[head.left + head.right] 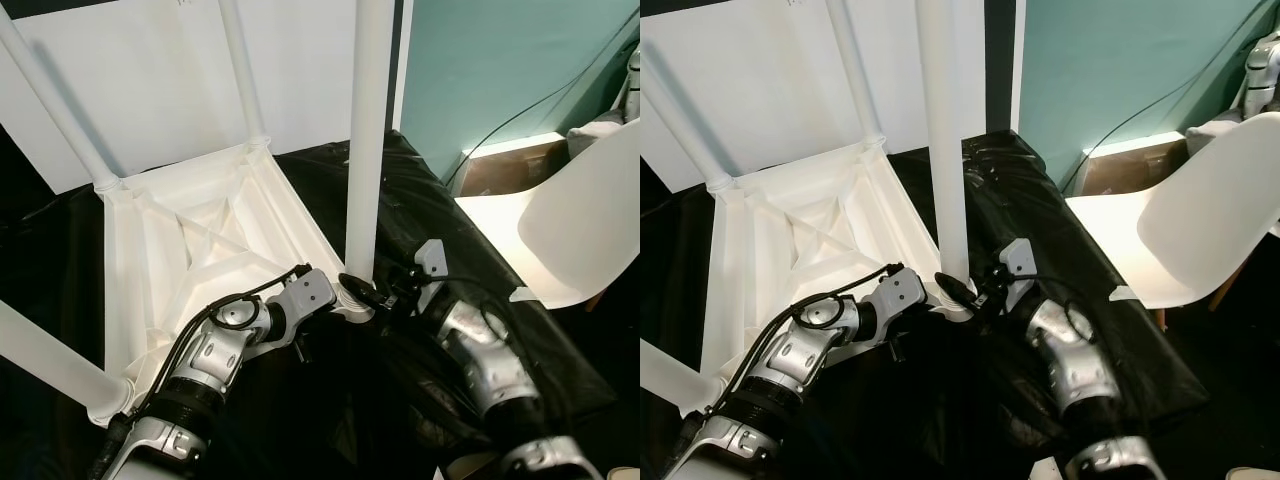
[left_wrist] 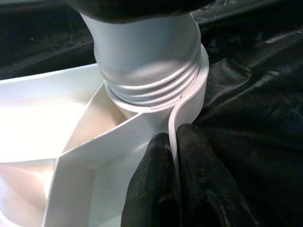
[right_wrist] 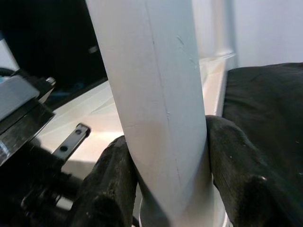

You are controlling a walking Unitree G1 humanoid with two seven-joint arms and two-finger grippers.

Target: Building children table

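Table (image 1: 200, 240) upside-down w/ 4 legs; right pincer (image 1: 362, 290) grips 1 leg (image 1: 368, 130).

Probably a robotics lab or test area, used for assembling furniture: teal painted wall (image 1: 1120, 60), white wall panel (image 1: 150, 90), 1 white moulded plastic chair on wooden legs (image 1: 1210, 215), crinkled black plastic sheet spread over the work surface (image 1: 480, 250), thin dark cable trailing down the wall (image 1: 520, 115).
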